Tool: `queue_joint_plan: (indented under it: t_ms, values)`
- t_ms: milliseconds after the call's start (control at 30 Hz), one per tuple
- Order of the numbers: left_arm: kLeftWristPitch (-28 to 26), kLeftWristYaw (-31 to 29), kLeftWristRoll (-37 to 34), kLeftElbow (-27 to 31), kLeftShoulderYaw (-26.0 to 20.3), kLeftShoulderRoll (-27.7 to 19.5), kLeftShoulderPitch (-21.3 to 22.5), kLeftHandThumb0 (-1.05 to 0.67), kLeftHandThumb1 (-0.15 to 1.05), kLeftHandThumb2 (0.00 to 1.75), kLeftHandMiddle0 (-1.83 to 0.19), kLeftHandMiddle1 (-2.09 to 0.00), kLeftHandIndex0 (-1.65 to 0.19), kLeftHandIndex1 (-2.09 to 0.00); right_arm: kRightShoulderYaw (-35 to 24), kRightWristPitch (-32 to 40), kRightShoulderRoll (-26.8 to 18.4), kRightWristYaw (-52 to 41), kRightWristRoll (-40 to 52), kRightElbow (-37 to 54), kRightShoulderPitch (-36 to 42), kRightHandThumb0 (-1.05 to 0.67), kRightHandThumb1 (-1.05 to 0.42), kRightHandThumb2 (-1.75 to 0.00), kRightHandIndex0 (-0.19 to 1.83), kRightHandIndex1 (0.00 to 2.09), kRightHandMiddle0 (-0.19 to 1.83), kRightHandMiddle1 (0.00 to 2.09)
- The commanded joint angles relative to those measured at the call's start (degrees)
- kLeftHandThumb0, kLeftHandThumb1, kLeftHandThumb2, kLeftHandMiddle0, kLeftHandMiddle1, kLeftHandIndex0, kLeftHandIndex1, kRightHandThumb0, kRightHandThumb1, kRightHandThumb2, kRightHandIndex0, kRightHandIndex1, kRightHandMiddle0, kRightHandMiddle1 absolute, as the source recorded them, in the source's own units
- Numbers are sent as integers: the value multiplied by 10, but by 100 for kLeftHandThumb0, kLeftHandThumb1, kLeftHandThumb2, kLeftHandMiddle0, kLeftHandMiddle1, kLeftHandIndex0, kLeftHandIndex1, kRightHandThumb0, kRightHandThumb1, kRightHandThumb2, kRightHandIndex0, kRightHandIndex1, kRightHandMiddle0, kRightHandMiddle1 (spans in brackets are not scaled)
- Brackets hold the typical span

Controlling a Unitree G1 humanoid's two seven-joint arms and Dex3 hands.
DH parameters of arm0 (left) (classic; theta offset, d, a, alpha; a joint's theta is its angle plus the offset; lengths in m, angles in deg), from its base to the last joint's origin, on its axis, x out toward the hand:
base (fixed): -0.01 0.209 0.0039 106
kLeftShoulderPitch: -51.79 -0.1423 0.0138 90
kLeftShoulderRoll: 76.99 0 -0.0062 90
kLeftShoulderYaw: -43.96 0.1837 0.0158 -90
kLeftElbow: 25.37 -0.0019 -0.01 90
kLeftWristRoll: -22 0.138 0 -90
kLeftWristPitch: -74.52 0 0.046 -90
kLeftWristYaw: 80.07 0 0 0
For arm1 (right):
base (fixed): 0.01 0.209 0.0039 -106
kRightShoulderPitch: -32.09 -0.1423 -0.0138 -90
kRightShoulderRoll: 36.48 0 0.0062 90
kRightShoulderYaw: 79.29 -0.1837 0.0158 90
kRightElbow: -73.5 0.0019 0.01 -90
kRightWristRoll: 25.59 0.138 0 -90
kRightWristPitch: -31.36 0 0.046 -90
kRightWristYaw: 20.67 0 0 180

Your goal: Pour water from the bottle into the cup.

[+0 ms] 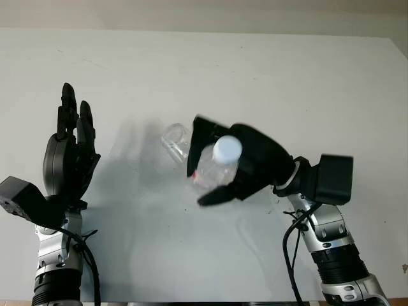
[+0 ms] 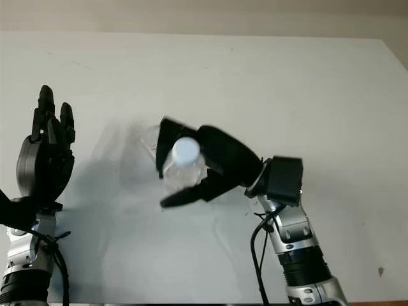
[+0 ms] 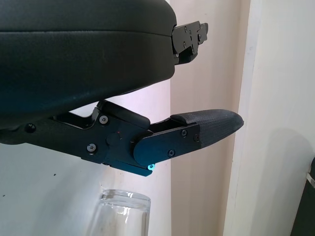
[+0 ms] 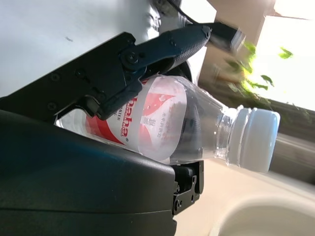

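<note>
Nearest the robot, at the bottom right of the head views, the right arm [image 1: 331, 255] rises from the table's near edge, a black cable [image 1: 292, 255] looping beside its silver forearm. At its end, over the middle of the white table [image 1: 255, 76], the right hand [image 1: 220, 169] is closed around the bottle [image 1: 217, 164], fingers [image 4: 162, 46] wrapped over the red-and-white label. The bottle is clear plastic, and its white cap [image 1: 227, 149] is still screwed on and faces up toward the head camera. From the right wrist view the neck and cap stick out past the fingers, free of the palm.

At the bottom left the left arm [image 1: 57, 268] stands near the table's edge, well apart from the bottle. The left hand [image 1: 67, 159] is open, holds nothing, and is raised with its fingertips pointing toward the far side.

Just beyond the right hand, the cup [image 1: 175, 141] is a clear glass partly hidden by the fingers and the bottle; only its left part shows past them. The left wrist view catches its rim [image 3: 124, 197] beneath a black finger [image 3: 197, 132].

Farther back the table is bare white up to a pale wall [image 1: 204, 13].
</note>
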Motion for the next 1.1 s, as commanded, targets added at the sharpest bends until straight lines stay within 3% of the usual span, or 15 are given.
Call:
queue_joint_plan:
  t_ms: [0, 233, 500, 800, 1067]
  values:
    - [4, 2, 3, 3, 1, 2, -9, -70, 105, 64, 19, 0, 19, 0, -25, 13, 8, 8, 28, -12, -24, -40, -105, -39, 183, 209, 182, 209]
    - [5, 0, 1, 6, 2, 4, -12, -69, 105, 65, 19, 0, 19, 0, -59, 65, -3, 51, 37, -10, -53, -42, -105, -43, 183, 209, 183, 209]
    - [5, 0, 1, 7, 2, 7, -16, -69, 105, 65, 19, 0, 19, 0, -96, 19, 10, 130, 7, -61, -77, -35, -105, -56, 183, 209, 182, 209]
    - [11, -1, 1, 8, 4, 11, -20, -68, 105, 65, 19, 0, 19, 0, -87, -43, -5, 180, -81, -176, -111, -27, -105, -48, 174, 209, 167, 209]
    - [10, -5, -3, 8, 4, 10, -21, -68, 105, 66, 19, 0, 19, 0, -76, -59, -17, 215, -139, -225, -125, -29, -105, -42, 152, 209, 141, 209]
